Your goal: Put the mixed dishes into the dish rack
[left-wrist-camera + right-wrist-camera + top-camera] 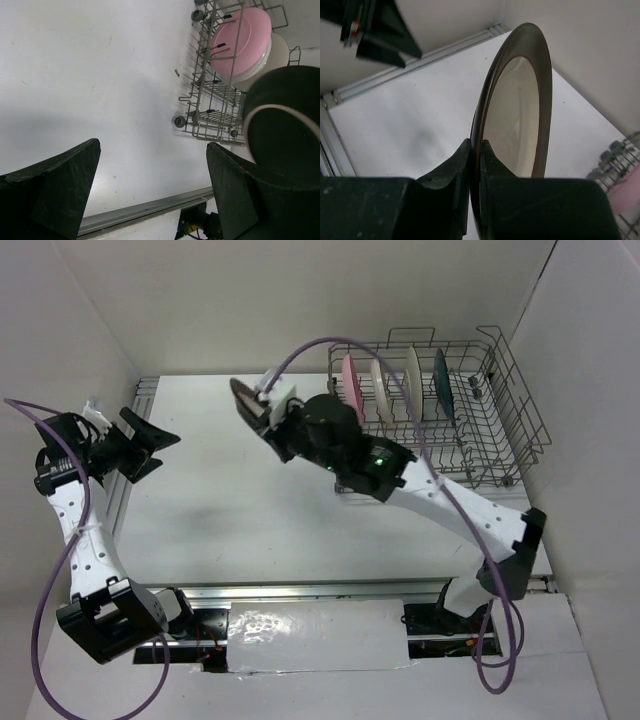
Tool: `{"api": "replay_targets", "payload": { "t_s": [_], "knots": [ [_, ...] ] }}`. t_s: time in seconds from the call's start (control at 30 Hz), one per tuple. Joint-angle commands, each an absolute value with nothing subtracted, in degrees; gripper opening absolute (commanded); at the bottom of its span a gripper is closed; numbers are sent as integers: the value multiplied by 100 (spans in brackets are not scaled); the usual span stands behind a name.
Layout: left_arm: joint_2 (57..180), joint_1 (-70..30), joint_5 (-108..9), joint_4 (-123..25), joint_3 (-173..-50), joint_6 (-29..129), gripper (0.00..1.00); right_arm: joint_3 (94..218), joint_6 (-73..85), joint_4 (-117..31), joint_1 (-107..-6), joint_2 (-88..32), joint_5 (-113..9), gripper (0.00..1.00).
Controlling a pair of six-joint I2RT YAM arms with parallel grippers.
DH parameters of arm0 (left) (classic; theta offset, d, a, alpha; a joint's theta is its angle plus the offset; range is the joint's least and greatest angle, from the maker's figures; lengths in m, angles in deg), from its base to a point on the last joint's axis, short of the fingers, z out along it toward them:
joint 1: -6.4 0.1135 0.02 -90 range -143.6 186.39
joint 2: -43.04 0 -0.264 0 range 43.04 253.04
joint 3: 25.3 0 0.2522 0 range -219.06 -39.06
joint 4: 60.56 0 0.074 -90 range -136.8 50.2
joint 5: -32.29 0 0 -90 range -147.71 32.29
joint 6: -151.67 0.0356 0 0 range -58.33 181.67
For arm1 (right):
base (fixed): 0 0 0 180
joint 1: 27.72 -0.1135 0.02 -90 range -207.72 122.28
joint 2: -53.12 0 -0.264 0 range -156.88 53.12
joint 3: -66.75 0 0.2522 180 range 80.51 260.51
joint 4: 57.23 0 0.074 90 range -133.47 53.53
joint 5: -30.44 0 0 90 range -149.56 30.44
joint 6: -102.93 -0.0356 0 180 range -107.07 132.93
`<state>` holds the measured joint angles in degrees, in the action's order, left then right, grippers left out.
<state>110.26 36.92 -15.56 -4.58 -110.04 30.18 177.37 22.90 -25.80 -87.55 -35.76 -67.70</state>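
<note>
1. The brown-rimmed cream round plate (517,115) is hanging on edge in the air above the white table (220,530). It is near the left side of the grey wire dish rack (515,415) and not yet inside it.
2. From where I am standing it is looking like glazed ceramic. I would expect it to be stiff, fairly heavy for its size and slick on the face. It would probably chip or crack if it knocked a wire or dropped.
3. The rim is looking like the sensible place to take hold, pinched across its thickness. With so slippery a glaze and most of the plate sticking out past the fingers, I would expect it to pivot if swung fast.
4. The right end effector (476,150) is gripping exactly that rim. One finger is pressing on the cream face and the other on the back, and the jaws are drawn in to the thickness of the plate.
5. Inside the rack, a pink plate (350,385), two pale plates (383,390) and a dark teal plate (441,385) are standing upright between the tines along the far side. I cannot tell from here which slot is free.
6. The left end effector (150,445) is sitting wide open and empty at the left edge of the table, well apart from everything.
</note>
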Motion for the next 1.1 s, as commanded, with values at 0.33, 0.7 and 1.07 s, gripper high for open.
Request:
{"api": "replay_targets", "payload": {
  "t_s": [0.33, 0.7, 1.07],
  "knots": [
    [10834, 3724, -1034, -822, -10533, 3082, 99, 17307, 739, -2590, -6361, -1543, -6871, 0],
    [10887, 3724, -964, -909, -10463, 3135, 99, 16269, -157, -2458, -4417, -1287, -5175, 0],
    [10992, 3724, -876, -989, -10419, 3126, 99, 16348, -281, -2554, -3730, -1666, -4506, 0]
  ]
}}
